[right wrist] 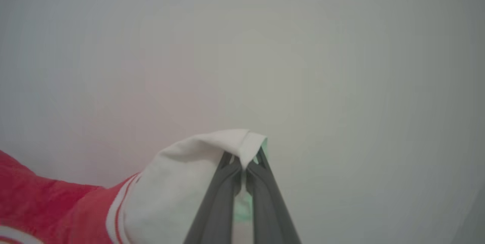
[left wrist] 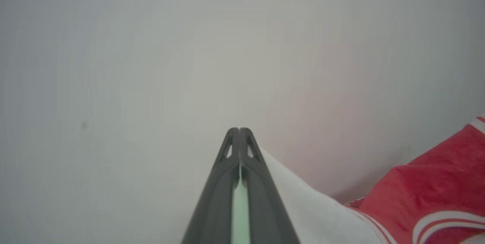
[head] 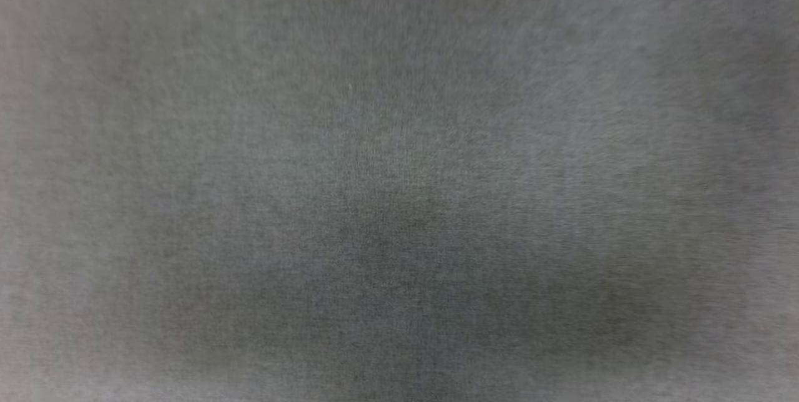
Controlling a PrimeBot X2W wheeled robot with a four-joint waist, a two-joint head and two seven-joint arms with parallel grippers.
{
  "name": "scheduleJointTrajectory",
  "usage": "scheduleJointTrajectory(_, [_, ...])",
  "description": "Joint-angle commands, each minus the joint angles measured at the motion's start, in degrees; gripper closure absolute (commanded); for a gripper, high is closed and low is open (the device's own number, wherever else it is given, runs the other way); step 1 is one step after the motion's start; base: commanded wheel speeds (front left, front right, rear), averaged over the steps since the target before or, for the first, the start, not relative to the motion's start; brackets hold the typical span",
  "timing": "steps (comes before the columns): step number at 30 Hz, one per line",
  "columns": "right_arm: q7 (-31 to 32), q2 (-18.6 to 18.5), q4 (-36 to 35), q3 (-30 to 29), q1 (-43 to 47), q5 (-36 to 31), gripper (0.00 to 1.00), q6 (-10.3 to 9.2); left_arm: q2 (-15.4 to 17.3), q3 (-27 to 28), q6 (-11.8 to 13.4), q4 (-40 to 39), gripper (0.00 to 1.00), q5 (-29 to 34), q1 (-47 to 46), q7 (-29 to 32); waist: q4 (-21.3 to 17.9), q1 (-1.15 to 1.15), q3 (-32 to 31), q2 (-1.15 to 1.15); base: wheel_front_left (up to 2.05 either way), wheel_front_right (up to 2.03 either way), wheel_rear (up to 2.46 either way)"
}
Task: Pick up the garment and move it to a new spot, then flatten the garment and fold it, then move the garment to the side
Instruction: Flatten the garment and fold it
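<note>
**Left wrist view.** The left gripper (left wrist: 239, 130) is seen with its two dark fingers (left wrist: 218, 198) pressed together at the tips. A white sleeve (left wrist: 314, 213) of the garment (left wrist: 435, 183) is laid against the outer edge of the finger on that view's right. Whether any cloth is pinched between the jaws cannot be told. Past the sleeve, a band of red-and-white striped trim (left wrist: 375, 230) is met, and then the red body of the garment, which is bunched in soft folds at the lower right corner of the view. Behind everything, a pale grey surface (left wrist: 151, 66) is shown, plain and out of focus.

**Right wrist view.** The right gripper (right wrist: 244, 162) is clamped on the garment. A fold of white cloth (right wrist: 227, 141) is draped over both fingertips and is caught between them. From the grip, the white cloth is carried down toward that view's lower left, where striped trim is crossed and the red body is reached at the left edge. The same pale grey surface is seen beyond the cloth.

**Head view.** A blurred grey field (head: 399, 177) with a fine woven grain is shown. What it belongs to cannot be told.
</note>
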Motion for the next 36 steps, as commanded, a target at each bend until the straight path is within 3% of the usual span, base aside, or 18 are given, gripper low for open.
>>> scheduleJointTrajectory(1, [-0.2,0.1,0.7,0.3,2.5,0.8,1.00,-0.06,-0.8,0.2,-0.6,2.0,1.00,-1.4,2.2,-0.1,2.6,0.00,7.8,0.00,0.00,0.00,0.00])
scheduleJointTrajectory(7, [2.4,-1.4,3.9,2.1,8.8,8.0,1.00,-0.06,-2.0,-0.9,-1.7,7.5,1.00,-6.4,8.4,3.9,3.5,0.00,5.1,0.00,0.00,0.00,0.00])
scheduleJointTrajectory(11, [10.2,-3.3,3.7,2.9,12.9,16.5,1.00,-0.06,-1.6,-2.5,-1.9,7.5,1.00,-9.5,12.8,7.9,3.6,0.00,1.8,0.00,0.00,0.00,0.00])
scheduleJointTrajectory(17, [22.5,-6.9,-0.7,4.9,19.4,25.5,1.00,-0.06,2.4,-4.8,-1.9,4.3,1.00,-14.0,19.2,13.6,3.0,0.00,-4.0,0.00,0.00,0.00,0.00])
scheduleJointTrajectory(22, [32.1,-10.4,-7.4,6.8,26.3,32.4,1.00,-0.06,5.8,-6.0,-1.9,0.7,1.00,-16.7,25.5,17.5,2.7,0.00,-8.7,0.00,0.00,0.00,0.00])
scheduleJointTrajectory(29, [39.8,-15.9,-19.0,8.6,40.5,39.4,1.00,-0.06,10.0,-6.1,-1.1,-6.6,1.00,-18.6,36.0,19.0,2.1,0.00,-14.9,0.00,0.00,0.00,0.00])
scheduleJointTrajectory(36, [47.4,-21.5,-30.7,8.4,57.0,45.3,1.00,-0.06,15.9,-5.7,3.4,-21.5,1.00,-21.6,50.3,23.0,1.5,0.00,-19.7,0.00,0.00,0.00,0.00])
